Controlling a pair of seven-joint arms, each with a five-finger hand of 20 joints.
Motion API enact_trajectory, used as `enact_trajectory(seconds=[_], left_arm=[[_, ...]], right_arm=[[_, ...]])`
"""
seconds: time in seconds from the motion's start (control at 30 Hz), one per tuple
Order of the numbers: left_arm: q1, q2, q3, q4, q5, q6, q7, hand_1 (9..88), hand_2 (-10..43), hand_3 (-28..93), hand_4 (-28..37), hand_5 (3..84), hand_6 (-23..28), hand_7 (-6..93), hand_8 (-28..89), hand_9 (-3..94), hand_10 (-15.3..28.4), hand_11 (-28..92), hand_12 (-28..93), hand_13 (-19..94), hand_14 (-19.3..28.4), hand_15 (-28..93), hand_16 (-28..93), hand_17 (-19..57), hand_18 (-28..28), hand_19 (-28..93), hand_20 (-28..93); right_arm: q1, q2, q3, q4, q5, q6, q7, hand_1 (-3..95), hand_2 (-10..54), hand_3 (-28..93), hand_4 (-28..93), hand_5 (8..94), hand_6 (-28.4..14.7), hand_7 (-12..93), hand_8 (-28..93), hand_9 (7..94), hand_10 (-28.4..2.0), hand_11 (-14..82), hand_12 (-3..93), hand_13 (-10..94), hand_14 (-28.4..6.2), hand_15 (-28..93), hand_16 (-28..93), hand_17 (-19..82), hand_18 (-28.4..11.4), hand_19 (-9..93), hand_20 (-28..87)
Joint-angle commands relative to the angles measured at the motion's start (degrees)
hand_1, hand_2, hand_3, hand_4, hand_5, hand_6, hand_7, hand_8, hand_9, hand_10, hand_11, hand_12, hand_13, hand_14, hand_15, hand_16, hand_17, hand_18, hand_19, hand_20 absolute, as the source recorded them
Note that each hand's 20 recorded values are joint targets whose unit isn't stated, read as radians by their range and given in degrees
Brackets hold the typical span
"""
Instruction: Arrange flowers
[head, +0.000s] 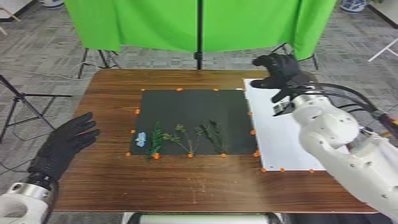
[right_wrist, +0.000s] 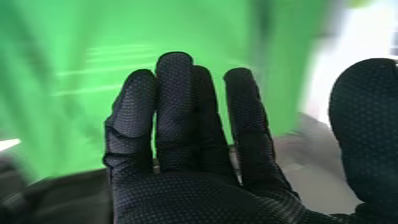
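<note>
Head view shows green stems (head: 156, 138) on dark mat (head: 191, 107), left hand (head: 64, 140) with relaxed fingers; wrist view, right hand (head: 282, 74) with fingers (right_wrist: 175, 105) straight.

1. Grey patterned carpet (head: 40, 50) covers the floor; a brown wooden table (head: 111, 180) stands on it, in the near middle;
2. beyond the table's far edge hangs a bright green cloth (head: 147, 22); a thin black upright pole (head: 200, 30) stands against it;
3. a black tripod (head: 16, 102) stands left of the table; a blue-and-white rounded object (head: 354, 5) sits far right.
</note>
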Motion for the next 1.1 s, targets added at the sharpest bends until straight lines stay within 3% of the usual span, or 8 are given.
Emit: enact_trajectory(seconds=[0.03, 0.17, 0.6, 0.97, 1.1], left_arm=[[-0.6, 0.65, 0.11, 0.95, -0.53, 1.06, 0.03, 25.6, 0.7, 71, -28.3, 29.8, 4.0, 19.9, -11, 26.1, 11.6, 21, 15, 21, 15.1, 38, -4, -9.0, 22.2, 53, -1], [-0.8, 0.94, 0.2, 1.1, -0.75, 1.23, 0.45, 25.7, 0.7, 71, -28.3, 29.8, 4.1, 19.8, -10, 26.1, 11.6, 21, 15, 21, 15.1, 37, -4, -9.0, 22.2, 53, -1], [-0.8, 1.24, 0.53, 1.41, -0.8, 0.5, -0.15, 25.7, 0.8, 71, -28.3, 29.9, 4.1, 19.8, -10, 26.2, 11.6, 21, 15, 21, 15.1, 37, -4, -9.0, 22.2, 53, -1], [-0.4, 1.22, 0.37, 1.42, -0.66, 0.16, -0.6, 25.7, 0.8, 71, -28.3, 29.8, 4.0, 19.8, -10, 26.2, 11.6, 21, 15, 21, 15.2, 38, -4, -8.9, 22.2, 53, -1], [-0.7, 1.19, 0.54, 1.49, -0.62, 0.0, -0.98, 25.7, 0.8, 71, -28.3, 29.8, 4.1, 19.9, -10, 26.2, 11.6, 21, 15, 21, 15.2, 38, -4, -8.9, 22.2, 53, -1]], right_arm=[[-14.3, 10.5, 9.2, 0.6, -2.7, 0.9, 2.7, 20.7, -9.5, 84, -28, 42.3, -4.6, 29, -19, 41.4, -11.2, 35.6, 18.9, 41, -9.3, 66, 12, 21, -18.1, 80, 42], [-18.6, 11.6, 13.1, 0.5, -4.0, -1.6, 0.1, 21.3, -9.5, 85, -28, 43.2, -3.4, 30, -20, 42.1, -10.4, 35.5, 18.2, 42, -8.6, 66, 13, 21, -18.3, 80, 42], [-19.8, 13.2, 13.0, 1.2, -5.3, -5.6, -1.0, 24.1, -9.5, 88, -28, 41.6, -0.7, 31, -22, 39.2, -6.9, 29.6, 16.8, 40, -7.0, 65, 13, 19, -18.2, 79, 43], [-19.0, 13.1, 11.6, 2.3, -5.9, -11.7, 0.5, 24.5, -9.5, 89, -28, 41.3, -1.1, 31, -22, 38.5, -8.1, 27.5, 17.2, 40, -6.5, 65, 13, 17, -18.3, 78, 43], [-17.2, 12.8, 9.6, 3.4, -5.1, -13.2, 1.1, 24.9, -9.5, 89, -28, 37.5, -0.3, 32, -22, 36.9, -7.5, 26.4, 17.5, 38, -6.5, 64, 13, 16, -18.7, 77, 43]])
